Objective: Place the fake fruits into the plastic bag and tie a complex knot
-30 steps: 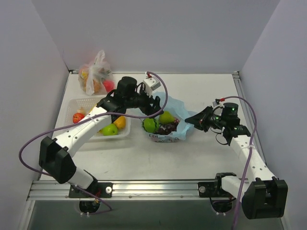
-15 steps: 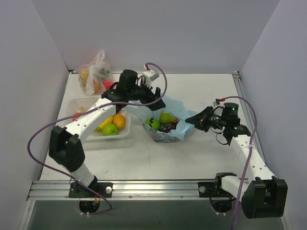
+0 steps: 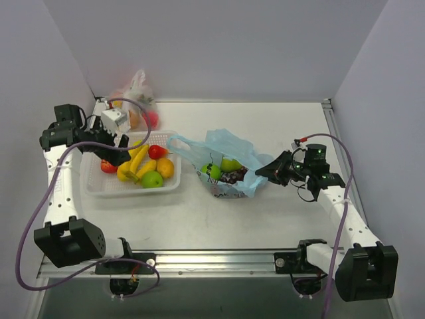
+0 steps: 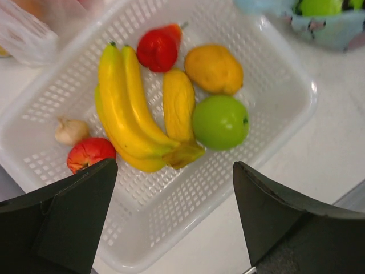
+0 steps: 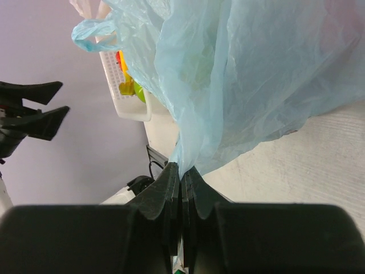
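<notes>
Basket (image 4: 288, 85): 1 green apple (image 4: 220, 122), 2 red pcs (image 4: 158, 49); bag (image 3: 229, 143): 2 green fruits (image 3: 230, 163)

A basket (image 3: 133, 193) sat near the left edge of the table (image 3: 265, 219), holding bananas (image 3: 136, 163) and an apple (image 3: 152, 179). Behind it, in the far left corner, lay a tied bag of fruit (image 3: 136, 100). Right of the basket, around mid-table, the plastic bag (image 3: 229, 143) held grapes (image 3: 231, 177) and other fruit.

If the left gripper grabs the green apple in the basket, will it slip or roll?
Likely slippery: the green apple looks glossy and round. Nudged, it probably won't roll far: it sits against a yellow fruit in the white basket.
</notes>
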Motion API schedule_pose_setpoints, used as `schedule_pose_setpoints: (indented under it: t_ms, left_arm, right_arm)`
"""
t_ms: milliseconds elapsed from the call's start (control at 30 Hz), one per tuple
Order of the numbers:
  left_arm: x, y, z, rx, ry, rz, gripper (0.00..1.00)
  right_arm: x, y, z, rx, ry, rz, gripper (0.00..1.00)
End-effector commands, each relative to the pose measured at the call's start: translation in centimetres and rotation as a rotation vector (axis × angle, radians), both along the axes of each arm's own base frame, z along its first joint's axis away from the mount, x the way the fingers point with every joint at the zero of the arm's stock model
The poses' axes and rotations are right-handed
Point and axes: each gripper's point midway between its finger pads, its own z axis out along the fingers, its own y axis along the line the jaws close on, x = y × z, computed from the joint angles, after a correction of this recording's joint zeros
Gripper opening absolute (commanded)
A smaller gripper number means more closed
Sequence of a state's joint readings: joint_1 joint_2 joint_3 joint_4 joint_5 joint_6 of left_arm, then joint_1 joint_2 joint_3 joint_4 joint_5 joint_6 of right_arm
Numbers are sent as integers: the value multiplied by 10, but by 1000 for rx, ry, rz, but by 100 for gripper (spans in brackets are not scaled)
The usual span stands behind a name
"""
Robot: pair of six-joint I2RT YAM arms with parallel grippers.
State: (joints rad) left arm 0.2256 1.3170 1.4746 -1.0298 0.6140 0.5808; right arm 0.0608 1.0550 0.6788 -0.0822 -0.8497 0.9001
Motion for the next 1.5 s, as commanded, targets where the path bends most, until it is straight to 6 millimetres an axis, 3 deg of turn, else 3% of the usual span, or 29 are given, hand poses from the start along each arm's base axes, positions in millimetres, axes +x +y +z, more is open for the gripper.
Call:
schedule_pose_setpoints:
  t_ms: [0, 200, 400, 667, 933, 1033, 1067, 1200, 1467]
  left_arm:
    - [-60, -3, -41, 156, 115, -420, 94]
    - [-44, -2, -55, 303, 11, -634, 93]
    - [-50, -13, -99, 453, 72, -891, 87]
    - [-19, 2, -122, 561, 86, -963, 79]
    - [-12, 2, -152, 599, 159, -1035, 78]
    - [-10, 2, -161, 602, 182, -1045, 67]
    - [-9, 4, -165, 603, 199, -1045, 56]
    - [-4, 7, -160, 627, 209, -1026, 30]
    - [-15, 3, -122, 635, 156, -1012, 6]
  right_arm:
    - [5, 1, 7, -19, -33, 14, 0]
    - [5, 0, 6, -21, -31, 14, 0]
    - [5, -1, 7, -22, -30, 12, 0]
    - [5, -2, 6, -14, -16, 7, 0]
    - [10, -5, 3, -19, -3, -6, 0]
    - [12, -6, 5, -18, -7, -7, 0]
    - [13, -6, 6, -20, -14, -7, 0]
    - [14, -8, 4, -25, -5, -14, 0]
    - [16, -8, 6, -18, -10, -18, 0]
